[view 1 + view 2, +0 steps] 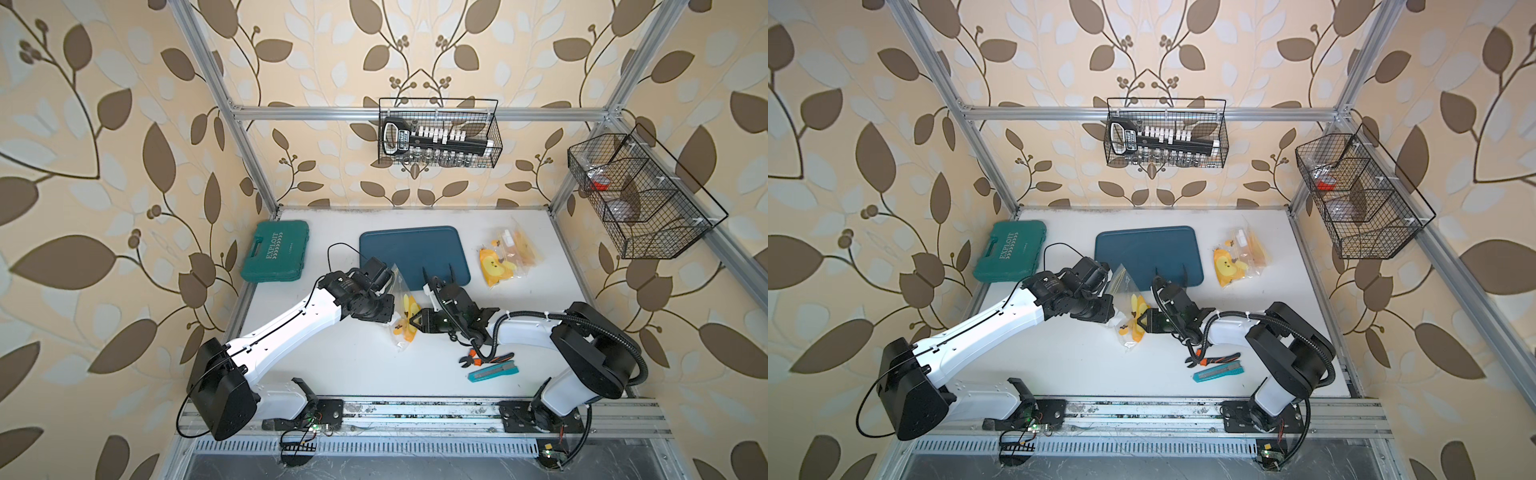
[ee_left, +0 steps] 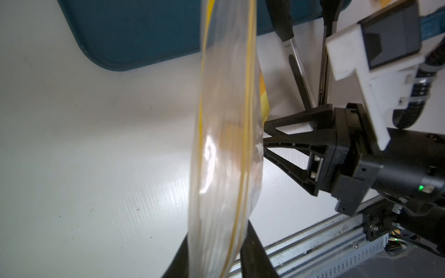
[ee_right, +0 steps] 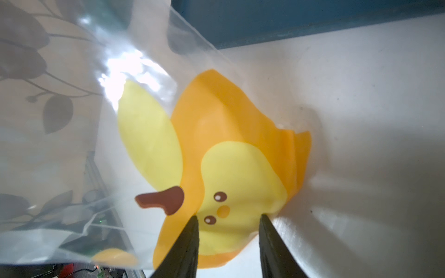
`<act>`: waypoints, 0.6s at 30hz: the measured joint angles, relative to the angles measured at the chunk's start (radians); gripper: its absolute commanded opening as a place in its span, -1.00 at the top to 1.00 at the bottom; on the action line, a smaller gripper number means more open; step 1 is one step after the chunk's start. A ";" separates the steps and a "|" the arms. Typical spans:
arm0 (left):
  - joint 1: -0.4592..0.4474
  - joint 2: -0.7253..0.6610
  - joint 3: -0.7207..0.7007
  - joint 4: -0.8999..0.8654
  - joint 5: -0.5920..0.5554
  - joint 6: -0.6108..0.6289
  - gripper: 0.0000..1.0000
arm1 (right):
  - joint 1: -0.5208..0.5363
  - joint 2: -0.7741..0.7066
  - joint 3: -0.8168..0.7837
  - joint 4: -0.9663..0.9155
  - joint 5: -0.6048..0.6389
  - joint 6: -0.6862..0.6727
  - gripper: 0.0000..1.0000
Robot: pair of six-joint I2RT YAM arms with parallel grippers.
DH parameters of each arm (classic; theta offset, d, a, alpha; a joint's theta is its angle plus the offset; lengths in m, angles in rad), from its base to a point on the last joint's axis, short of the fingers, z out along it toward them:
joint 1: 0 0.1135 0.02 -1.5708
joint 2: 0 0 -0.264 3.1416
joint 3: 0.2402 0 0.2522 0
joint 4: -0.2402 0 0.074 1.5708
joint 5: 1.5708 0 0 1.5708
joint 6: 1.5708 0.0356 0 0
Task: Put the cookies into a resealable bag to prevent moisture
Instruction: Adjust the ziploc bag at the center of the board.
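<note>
Left end effector (image 2: 218, 243) gripping duck-print bag (image 2: 224, 120), right end effector (image 2: 265, 136) touching it

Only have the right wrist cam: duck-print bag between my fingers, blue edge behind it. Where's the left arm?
Observer: Left gripper is at the bag's zip end; the yellow zip lines run between its fingers.
Operator: What's the blue thing?
Observer: A blue tray; black tongs lie with their tips over its near edge.
Operator: Spare bags anywhere?
Observer: A pile of duck-print bags lies on the table, right of the tray.
</note>
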 measured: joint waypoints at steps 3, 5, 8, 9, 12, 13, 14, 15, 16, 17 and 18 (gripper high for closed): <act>0.000 -0.002 0.021 -0.028 0.005 0.022 0.89 | 0.000 0.000 0.000 -0.001 0.007 -0.002 0.19; 0.000 0.000 0.050 -0.065 0.007 0.054 0.98 | 0.000 0.000 0.000 -0.002 0.018 -0.008 0.19; 0.000 0.014 0.123 -0.136 -0.001 0.111 1.00 | 0.000 -0.011 0.000 -0.019 0.043 -0.027 0.19; 0.000 0.023 0.151 -0.159 -0.005 0.132 1.00 | 0.000 -0.016 0.000 -0.024 0.050 -0.033 0.19; 0.000 0.054 0.223 -0.212 -0.021 0.198 1.00 | -0.001 -0.040 0.000 -0.044 0.078 -0.057 0.17; 0.000 0.063 0.238 -0.222 -0.028 0.219 1.00 | -0.001 -0.047 0.000 -0.047 0.085 -0.064 0.16; 0.000 0.071 0.247 -0.229 -0.033 0.238 1.00 | -0.003 -0.054 0.000 -0.047 0.090 -0.071 0.15; 0.000 0.077 0.253 -0.234 -0.037 0.256 1.00 | -0.003 -0.060 0.000 -0.047 0.095 -0.077 0.13; 0.000 0.083 0.261 -0.244 -0.046 0.272 1.00 | -0.005 -0.066 0.000 -0.048 0.100 -0.085 0.10; 0.000 0.091 0.272 -0.255 -0.060 0.289 1.00 | -0.006 -0.074 0.000 -0.048 0.105 -0.093 0.05; 0.000 0.100 0.284 -0.264 -0.070 0.303 1.00 | -0.007 -0.084 -0.001 -0.049 0.109 -0.102 0.00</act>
